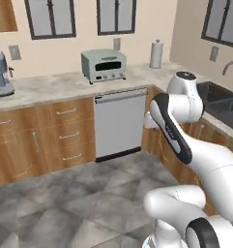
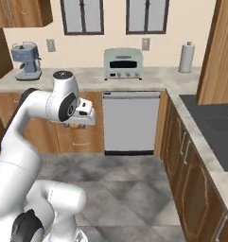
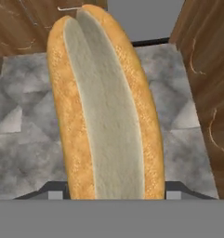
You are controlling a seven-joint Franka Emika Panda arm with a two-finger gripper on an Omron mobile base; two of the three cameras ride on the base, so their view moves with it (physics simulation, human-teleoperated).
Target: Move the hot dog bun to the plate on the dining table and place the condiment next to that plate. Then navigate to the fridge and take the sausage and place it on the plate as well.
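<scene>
The hot dog bun (image 3: 104, 107) is golden-tan with a pale cut side facing the hand camera. It stands lengthwise between the two dark fingertips (image 3: 53, 191), and my gripper (image 3: 114, 191) is shut on its lower end. In the right base view the hand (image 2: 81, 116) hangs at chest height over the kitchen floor, with a sliver of the bun (image 2: 76, 125) under it. The plate, dining table, condiment, fridge and sausage are out of view.
An L-shaped counter (image 1: 55, 87) carries a toaster oven (image 1: 103, 65), a coffee machine (image 2: 26, 60) and a paper towel roll (image 2: 187, 57). A dishwasher (image 2: 130, 120) sits below, with wooden cabinets (image 2: 184, 165) and a dark sink (image 1: 219, 99) on the right. Grey tiled floor (image 1: 74, 203) lies ahead.
</scene>
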